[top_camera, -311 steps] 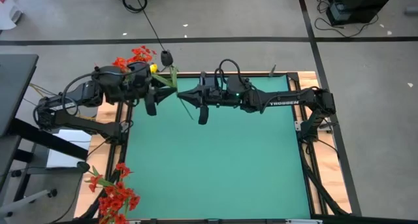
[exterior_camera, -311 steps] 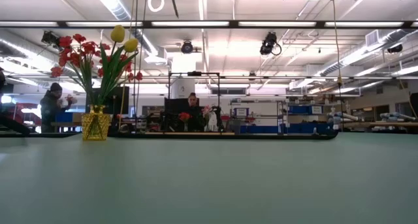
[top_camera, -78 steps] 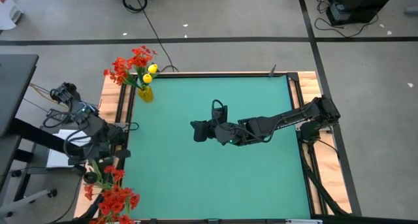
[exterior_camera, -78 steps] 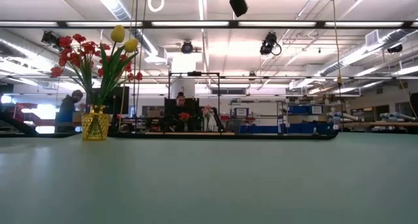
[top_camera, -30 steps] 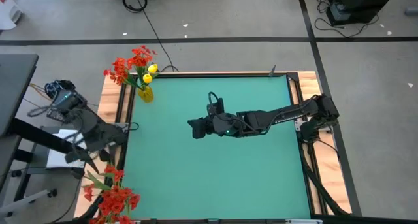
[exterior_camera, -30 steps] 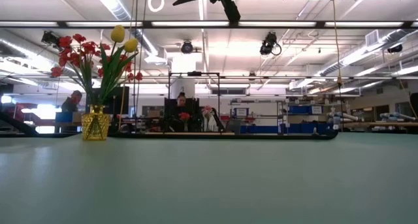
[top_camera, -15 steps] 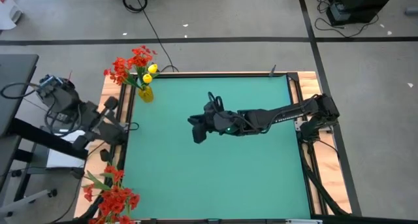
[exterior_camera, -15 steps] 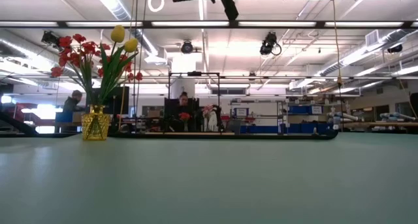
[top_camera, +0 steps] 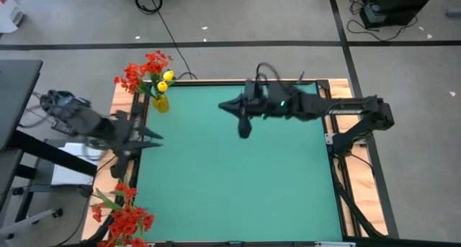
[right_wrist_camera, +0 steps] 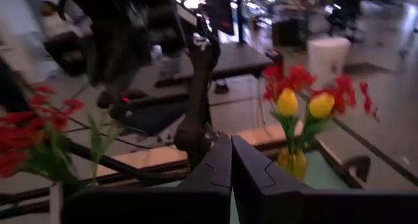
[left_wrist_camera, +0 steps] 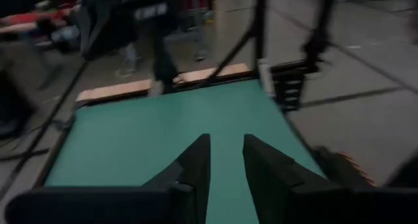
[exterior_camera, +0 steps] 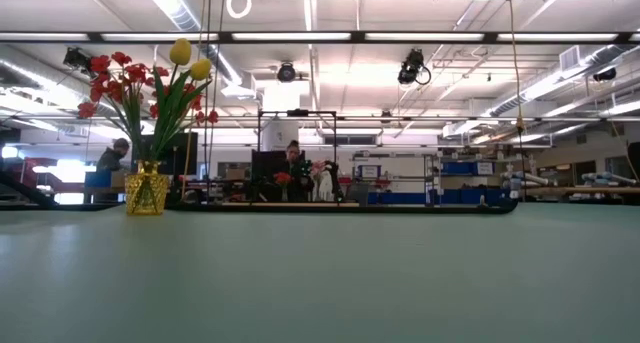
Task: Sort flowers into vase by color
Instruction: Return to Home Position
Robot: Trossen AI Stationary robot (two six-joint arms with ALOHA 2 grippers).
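The small yellow vase stands at the table's far left corner. It holds yellow tulips and red sprays upright by their stems; the low view shows the vase too. More red flowers lie in a heap at the near left corner. My left gripper hovers over the table's left edge, between vase and heap. It points toward the right and is open with nothing between its fingers. My right gripper is shut on nothing, high over the far middle of the table, pointing at the vase.
The green mat is framed by a wooden border. A table stands beside the left arm's base, off the left edge. People are in the room far behind the table.
My right gripper has risen, drawn back toward the table's far right, rolled about its own line and shut. It has left the top of the low view. My left gripper has come up from beside the left edge toward the mat, tipping from pointing down to nearly level.
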